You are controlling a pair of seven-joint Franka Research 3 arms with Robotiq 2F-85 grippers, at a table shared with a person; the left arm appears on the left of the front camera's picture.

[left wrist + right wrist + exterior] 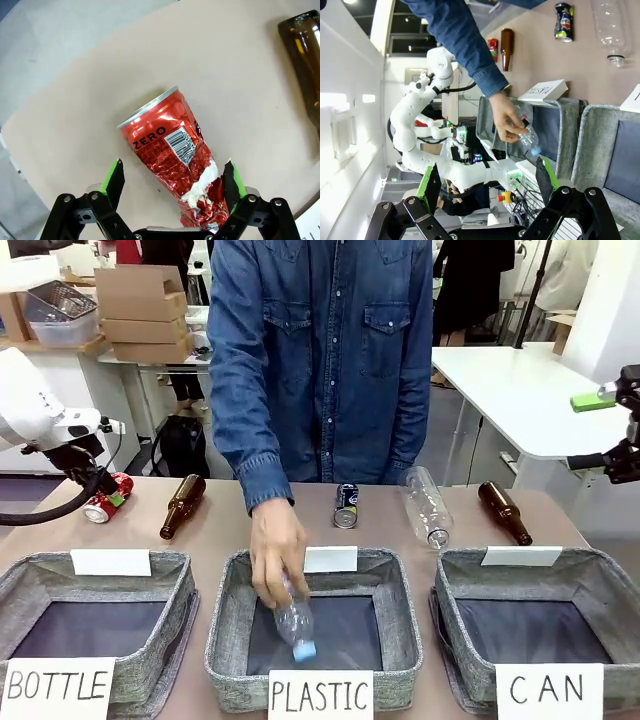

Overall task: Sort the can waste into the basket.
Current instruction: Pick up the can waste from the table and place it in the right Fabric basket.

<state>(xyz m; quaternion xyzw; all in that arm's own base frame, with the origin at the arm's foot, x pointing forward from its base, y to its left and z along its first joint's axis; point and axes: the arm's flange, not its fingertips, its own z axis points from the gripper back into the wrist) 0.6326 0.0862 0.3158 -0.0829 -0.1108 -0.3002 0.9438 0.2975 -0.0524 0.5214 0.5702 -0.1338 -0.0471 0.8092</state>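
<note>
Here the left tool (173,166) stands released — straddling the crushed red can (162,142), perhaps touching it.

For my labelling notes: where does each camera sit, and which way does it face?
Front: between the arms, facing the person; the person's hand reaches into the middle basket.
Left wrist: looks down its open left hand at the red can.
Right wrist: rolled sideways, looks past its open right hand over the baskets.
Shared: front and left wrist show the red can.
</note>
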